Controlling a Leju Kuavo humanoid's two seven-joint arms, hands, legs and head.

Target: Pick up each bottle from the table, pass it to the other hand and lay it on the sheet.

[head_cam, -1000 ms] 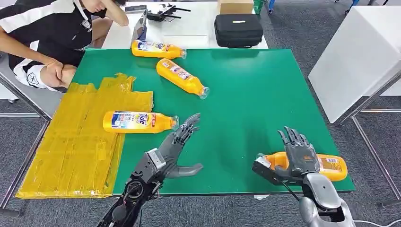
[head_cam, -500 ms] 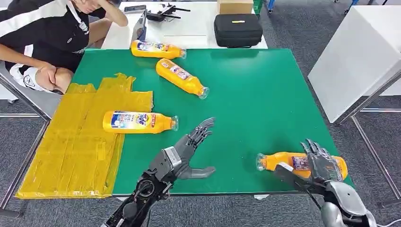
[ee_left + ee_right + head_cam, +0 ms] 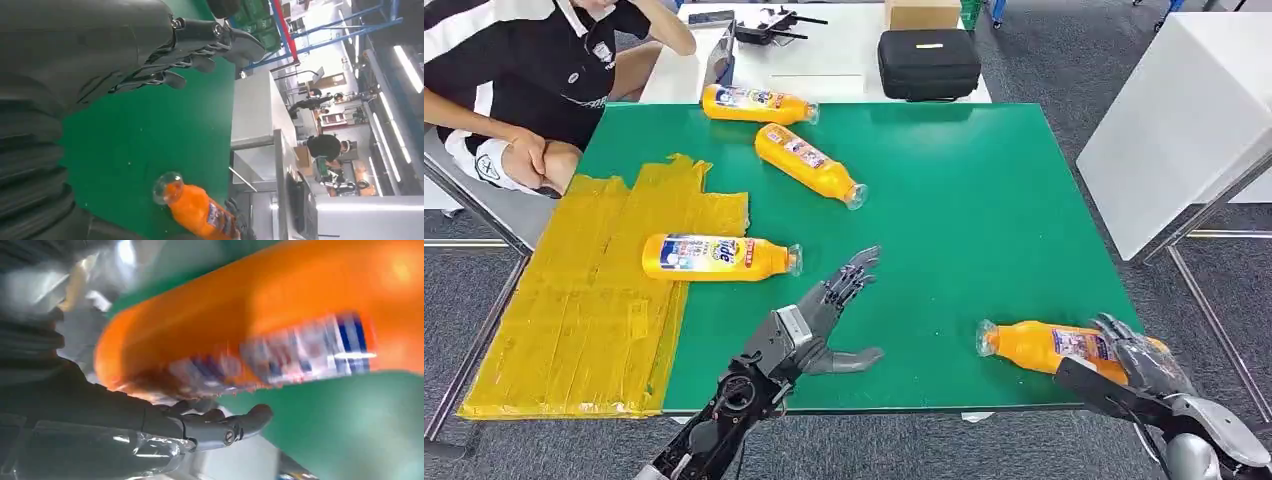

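Observation:
An orange bottle (image 3: 1039,345) (image 3: 197,210) (image 3: 280,325) lies near the front right corner of the green table (image 3: 964,200), cap pointing left. My right hand (image 3: 1144,370) (image 3: 150,425) lies over its base end, fingers draped across the top. The bottle rests on the table. My left hand (image 3: 819,320) (image 3: 200,45) hovers open over the table's front middle, holding nothing. One bottle (image 3: 716,257) lies on the yellow sheet (image 3: 594,300). Two more bottles (image 3: 807,162) (image 3: 757,104) lie at the back of the table.
A person (image 3: 534,80) sits at the table's far left corner. A black case (image 3: 928,62) and a cardboard box (image 3: 921,13) sit on the white table behind. A white table (image 3: 1184,120) stands to the right.
My right hand has slid right and toward me along the bottle, dropping from raised fingers to lying over its base. The bottle's cap end came into sight. My left hand drifted slightly right.

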